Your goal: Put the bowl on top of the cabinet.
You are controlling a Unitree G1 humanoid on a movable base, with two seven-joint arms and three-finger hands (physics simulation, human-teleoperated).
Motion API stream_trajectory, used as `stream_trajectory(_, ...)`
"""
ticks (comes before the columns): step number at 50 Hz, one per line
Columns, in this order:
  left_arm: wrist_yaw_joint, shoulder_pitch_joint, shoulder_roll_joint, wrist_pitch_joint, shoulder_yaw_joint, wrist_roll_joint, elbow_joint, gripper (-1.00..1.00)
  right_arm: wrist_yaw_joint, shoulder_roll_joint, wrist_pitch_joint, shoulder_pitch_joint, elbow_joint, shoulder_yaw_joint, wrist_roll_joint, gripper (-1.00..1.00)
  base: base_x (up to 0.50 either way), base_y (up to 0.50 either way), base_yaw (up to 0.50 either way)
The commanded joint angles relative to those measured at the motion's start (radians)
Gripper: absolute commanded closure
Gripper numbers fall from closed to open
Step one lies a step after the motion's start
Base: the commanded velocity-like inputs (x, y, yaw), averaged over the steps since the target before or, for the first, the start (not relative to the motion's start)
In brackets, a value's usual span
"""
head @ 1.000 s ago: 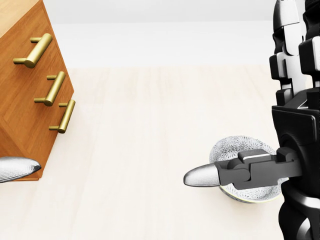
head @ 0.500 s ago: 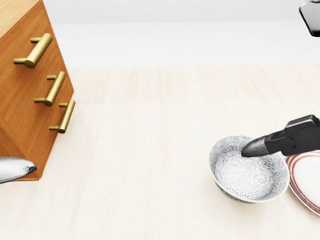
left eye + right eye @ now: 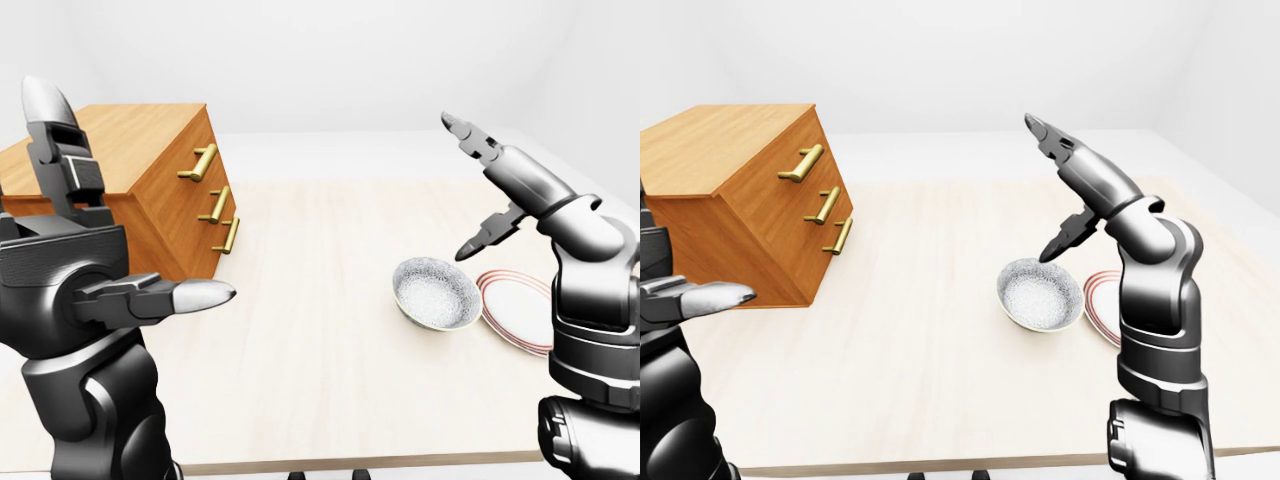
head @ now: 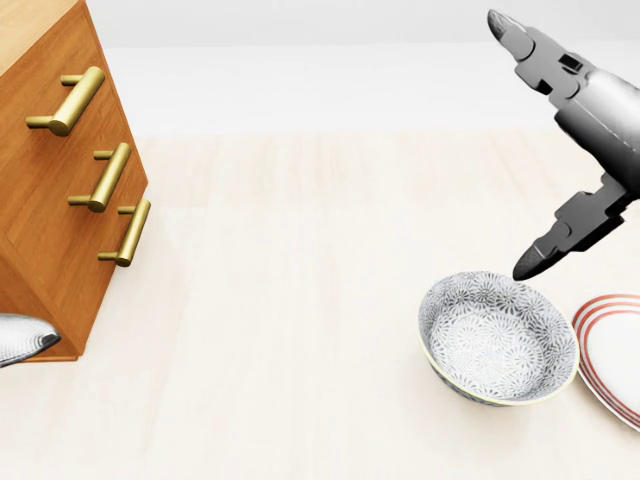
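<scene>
Your pale wooden table [image 3: 320,380] fills most of each view and carries everything else. At its left end in the eye views stands the wooden cabinet [image 3: 730,190], its drawer face turned toward the middle of the table.

Your left hand [image 3: 70,270] is raised at the left of the left-eye view, low beside the cabinet. Its fingers are spread, one standing upright and one pointing right, and it holds nothing.

Your right hand [image 4: 595,115] hangs in the air at the upper right of the head view. It is also spread wide and empty, with one finger aimed up and left and the thumb [image 4: 545,250] aimed down toward the bowl's rim without touching it.

The red-ringed plate [image 4: 615,360] lies flat at the right edge of the head view. The patterned bowl [image 4: 497,340] sits upright on the table just left of that plate; you cannot tell whether their rims touch. It is well apart from the cabinet.

Three brass handles [image 4: 105,177] line the cabinet's drawers.
</scene>
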Motion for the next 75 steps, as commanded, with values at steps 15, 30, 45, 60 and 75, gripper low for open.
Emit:
stream_trajectory(15,0.005,-0.004,0.001,0.000,-0.003,0.006,0.008,-1.00,0.000,0.093,0.000,0.006,0.408,0.072,-0.091,-1.00,0.00,0.00,0.00)
stream_trajectory(30,0.015,-0.011,0.011,0.000,0.015,-0.017,-0.015,-1.00,-0.016,0.034,-0.055,-0.145,0.961,0.105,-0.076,-1.00,0.00,0.00,0.00)
stream_trajectory(45,0.024,-0.013,0.019,0.000,0.024,-0.026,-0.035,-1.00,-0.010,0.032,-0.064,-0.146,0.959,0.108,-0.056,-1.00,0.00,0.00,0.00)
stream_trajectory(60,0.022,-0.007,0.018,0.000,0.022,-0.024,-0.040,-1.00,0.000,0.028,-0.049,-0.139,0.919,0.101,-0.053,-1.00,0.00,0.00,0.00)
stream_trajectory(75,0.026,-0.011,0.020,0.000,0.026,-0.030,-0.047,-1.00,0.000,0.017,-0.069,-0.160,0.959,0.102,-0.045,-1.00,0.00,0.00,0.00)
